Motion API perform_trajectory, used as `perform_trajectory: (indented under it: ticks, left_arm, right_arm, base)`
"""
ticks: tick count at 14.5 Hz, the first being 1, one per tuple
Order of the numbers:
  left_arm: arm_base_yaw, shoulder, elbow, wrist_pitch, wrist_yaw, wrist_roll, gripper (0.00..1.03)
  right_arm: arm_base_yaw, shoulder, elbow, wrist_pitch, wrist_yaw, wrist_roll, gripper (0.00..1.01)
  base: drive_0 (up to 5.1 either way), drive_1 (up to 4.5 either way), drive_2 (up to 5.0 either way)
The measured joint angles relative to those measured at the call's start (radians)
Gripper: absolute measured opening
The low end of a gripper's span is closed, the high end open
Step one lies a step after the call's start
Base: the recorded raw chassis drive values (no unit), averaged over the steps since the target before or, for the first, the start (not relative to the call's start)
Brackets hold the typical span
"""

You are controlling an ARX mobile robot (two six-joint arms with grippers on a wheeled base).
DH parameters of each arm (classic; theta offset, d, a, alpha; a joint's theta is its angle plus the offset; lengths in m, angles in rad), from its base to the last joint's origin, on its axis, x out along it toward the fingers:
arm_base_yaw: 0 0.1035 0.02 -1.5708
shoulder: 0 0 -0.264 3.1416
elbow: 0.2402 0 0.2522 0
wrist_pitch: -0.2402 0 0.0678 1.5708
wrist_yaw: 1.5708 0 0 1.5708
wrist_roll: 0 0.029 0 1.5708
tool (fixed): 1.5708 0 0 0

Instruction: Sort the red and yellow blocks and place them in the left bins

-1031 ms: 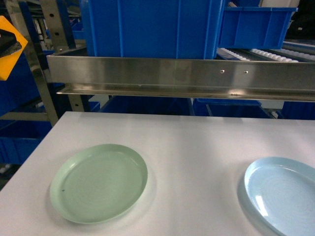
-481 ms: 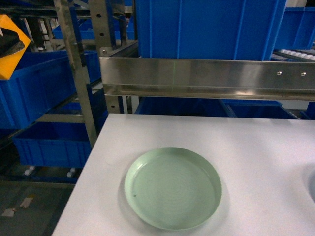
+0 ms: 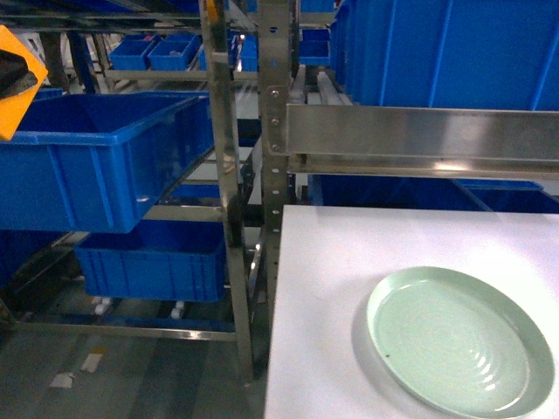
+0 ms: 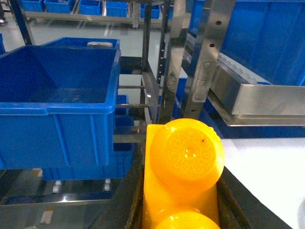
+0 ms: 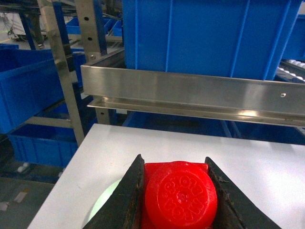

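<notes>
Head: green plate (image 3: 458, 339) sat on white table (image 3: 332, 297), blue bin (image 3: 96, 157) on rack at left. Left wrist: left tool (image 4: 183, 200) gripped yellow brick (image 4: 183, 162) beside bin (image 4: 57, 109). Right wrist: right tool (image 5: 178, 195) clamped red cube (image 5: 180, 193) over table (image 5: 267, 167).

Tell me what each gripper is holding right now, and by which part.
Left gripper: yellow brick, clamped by its sides. Right gripper: red block, fingers on its two opposite sides, stud facing the camera.

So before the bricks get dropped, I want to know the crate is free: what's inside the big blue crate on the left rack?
The left wrist view shows the blue crate with bare walls and nothing visible inside. Its near wall hides the closest part of the floor.
</notes>
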Motion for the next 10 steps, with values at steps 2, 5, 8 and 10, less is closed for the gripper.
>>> perform_trajectory:
  ticks: [2, 5, 8, 10]
  left_arm:
    - [0.0, 0.0, 0.0, 0.005, 0.0, 0.0, 0.27]
    - [0.0, 0.0, 0.0, 0.003, 0.0, 0.0, 0.27]
    - [0.0, -0.001, 0.0, 0.001, 0.0, 0.0, 0.27]
    - [0.0, -0.001, 0.0, 0.003, 0.0, 0.0, 0.27]
  right_arm:
    - [0.0, 0.0, 0.0, -0.003, 0.0, 0.0, 0.28]
    - [0.0, 0.0, 0.0, 0.0, 0.0, 0.0, 0.28]
    - [0.001, 0.0, 0.0, -0.002, 0.0, 0.0, 0.28]
    - [0.001, 0.0, 0.0, -0.001, 0.0, 0.0, 0.28]
  base:
    - [-5.0, 2.45, 2.5]
    - [-5.0, 2.45, 2.4]
    - [-5.0, 2.49, 2.5]
    - [-5.0, 2.5, 2.5]
